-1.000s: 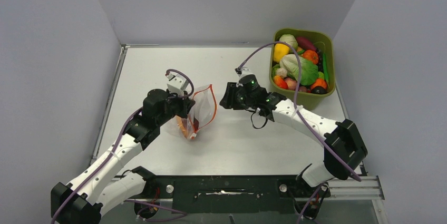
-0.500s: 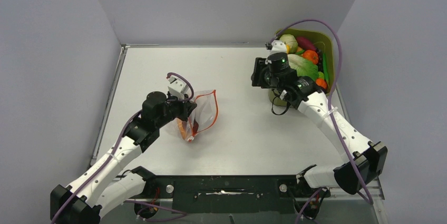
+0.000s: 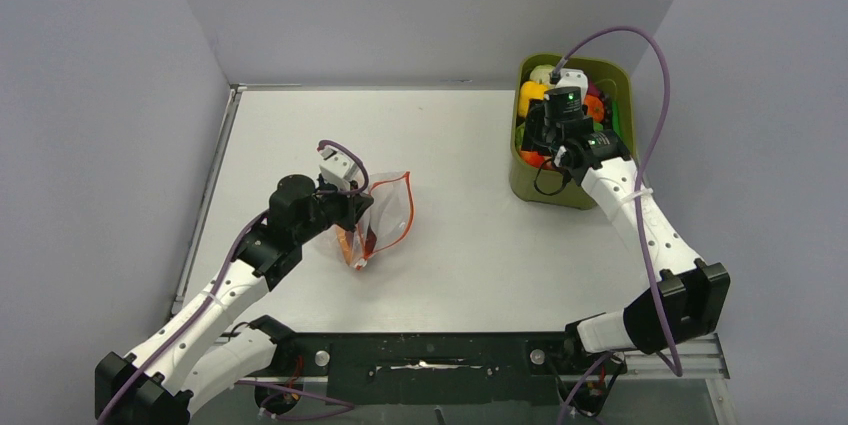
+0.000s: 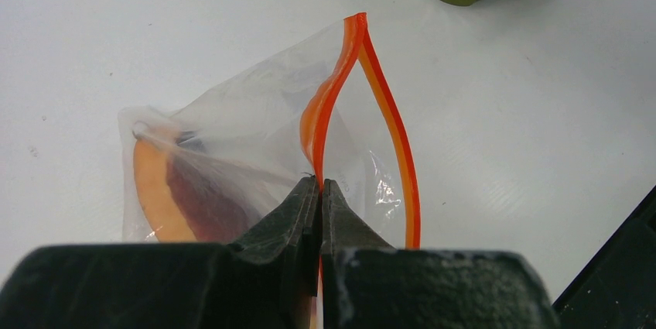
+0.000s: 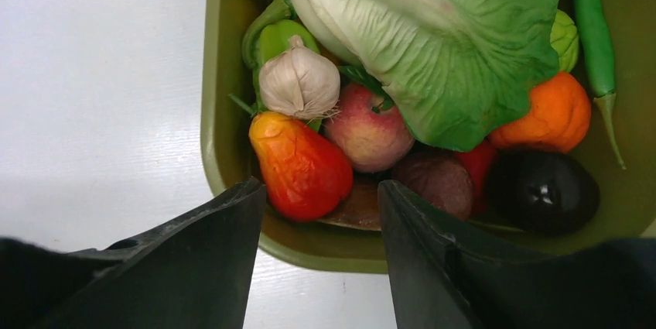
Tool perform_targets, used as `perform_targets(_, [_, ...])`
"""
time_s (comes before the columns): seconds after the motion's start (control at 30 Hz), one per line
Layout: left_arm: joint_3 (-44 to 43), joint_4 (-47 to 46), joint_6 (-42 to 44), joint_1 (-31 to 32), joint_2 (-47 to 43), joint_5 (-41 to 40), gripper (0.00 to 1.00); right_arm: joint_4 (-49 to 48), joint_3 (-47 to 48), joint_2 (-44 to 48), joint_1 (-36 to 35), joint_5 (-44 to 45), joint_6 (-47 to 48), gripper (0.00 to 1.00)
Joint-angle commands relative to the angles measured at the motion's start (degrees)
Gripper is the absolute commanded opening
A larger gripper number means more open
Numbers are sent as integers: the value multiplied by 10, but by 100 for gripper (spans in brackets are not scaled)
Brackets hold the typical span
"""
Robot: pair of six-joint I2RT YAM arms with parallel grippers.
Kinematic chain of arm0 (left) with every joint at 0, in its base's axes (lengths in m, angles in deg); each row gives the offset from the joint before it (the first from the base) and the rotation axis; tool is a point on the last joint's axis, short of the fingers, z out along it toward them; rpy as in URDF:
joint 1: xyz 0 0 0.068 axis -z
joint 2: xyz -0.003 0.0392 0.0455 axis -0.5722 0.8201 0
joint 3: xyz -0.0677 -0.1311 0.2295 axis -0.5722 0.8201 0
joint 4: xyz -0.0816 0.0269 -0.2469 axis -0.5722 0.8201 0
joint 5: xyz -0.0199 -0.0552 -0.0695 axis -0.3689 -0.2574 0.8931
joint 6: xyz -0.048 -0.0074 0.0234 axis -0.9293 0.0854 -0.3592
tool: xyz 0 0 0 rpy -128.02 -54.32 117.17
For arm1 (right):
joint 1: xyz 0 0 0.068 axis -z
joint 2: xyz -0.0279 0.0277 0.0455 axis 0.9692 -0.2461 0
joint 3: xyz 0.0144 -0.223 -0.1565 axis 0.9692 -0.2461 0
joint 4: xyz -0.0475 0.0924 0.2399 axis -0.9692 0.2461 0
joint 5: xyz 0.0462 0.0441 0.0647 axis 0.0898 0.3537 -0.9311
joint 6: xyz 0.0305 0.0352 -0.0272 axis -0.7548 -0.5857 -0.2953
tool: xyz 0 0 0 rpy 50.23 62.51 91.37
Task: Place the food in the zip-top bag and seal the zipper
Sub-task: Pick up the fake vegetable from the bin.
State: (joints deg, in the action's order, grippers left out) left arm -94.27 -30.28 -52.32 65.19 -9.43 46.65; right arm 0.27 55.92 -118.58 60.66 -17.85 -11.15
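The left claw (image 4: 319,190) pinches the zipper (image 4: 343,73); the right claw (image 5: 321,190) hangs spread over food (image 5: 305,162) in the tub (image 5: 219,73).

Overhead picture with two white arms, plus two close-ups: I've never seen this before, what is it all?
Two robot arms are bolted to a white table; the overhead camera looks down on both. Each close-up comes from a wrist camera. The left gripper is shut on the orange-red zipper of a clear zip-top bag, mouth open, toy food pieces inside. The right gripper, open, hovers over a green tub of more food, above a red-orange fruit beside a garlic bulb.
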Motion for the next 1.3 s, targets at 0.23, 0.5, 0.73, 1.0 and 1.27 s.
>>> perform_targets(0.23, [2,-48,16,1,-18,20,0,-77,39,-56,40,-34,29,59])
perform_targets(0.5, [2,-47,15,1,-13,26,0,-104,52,-105,52,-59,25,62])
perform_targets(0.73, [4,-47,13,1,-14,25,0,-120,47,-127,56,-64,22,61])
perform_targets(1.0, [5,-47,13,1,-17,23,0,-124,53,-147,59,-79,21,62])
perform_targets(1.27, [5,-46,14,1,-17,23,0,-128,33,-127,59,-71,25,52])
